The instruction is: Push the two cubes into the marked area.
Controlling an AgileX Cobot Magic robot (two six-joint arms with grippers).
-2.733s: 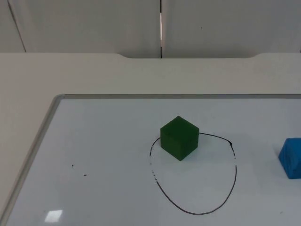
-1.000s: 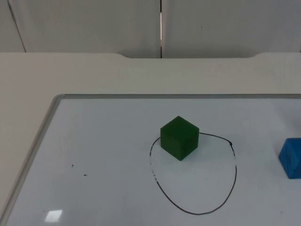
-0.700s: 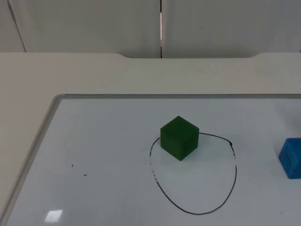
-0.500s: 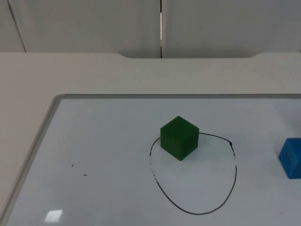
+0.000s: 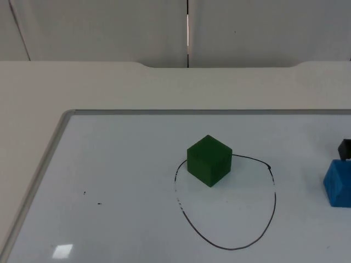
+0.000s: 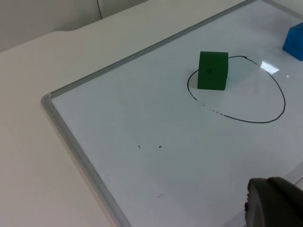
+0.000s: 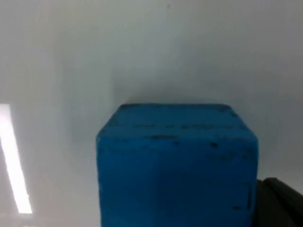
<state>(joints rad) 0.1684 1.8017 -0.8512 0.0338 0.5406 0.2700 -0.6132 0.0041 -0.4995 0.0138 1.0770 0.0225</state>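
The blue cube (image 5: 339,183) sits at the right edge of the top view, well apart from the black drawn loop (image 5: 230,246) that marks the target in the frame's lower middle. The green cube (image 5: 209,160) stands on the loop's upper left line, part in and part out. The right hand (image 5: 344,148) shows as a dark tip just above the blue cube, close behind it; in the right wrist view the blue cube (image 7: 177,165) looms directly ahead.

To do this step well, I judge the push should run leftward through the cube's centre, low and square on a flat face, so it slides over the white surface (image 5: 126,192) without turning. The green one needs a short nudge down into the loop.

The blue cube and right hand are cut off at the frame edge; whether either hand is open or closed I cannot tell. A tip of the left hand (image 6: 272,203) hangs above the surface's near edge, waiting.
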